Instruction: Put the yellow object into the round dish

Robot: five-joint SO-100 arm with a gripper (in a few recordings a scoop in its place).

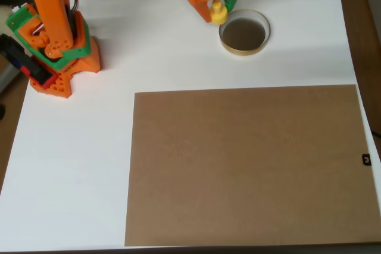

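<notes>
The yellow object (218, 12), a small peg with a knob on top, hangs at the tip of my orange and green gripper (220, 5) near the top of the overhead view. My gripper is shut on it. The peg sits just left of the round dish (244, 47), over its left rim. That dish has a thin tan rim and a dark inside with nothing in it.
The arm's orange and green base (56, 46) stands at the upper left on the white table (77, 165). A large brown board (250, 165) covers the lower right part of the table.
</notes>
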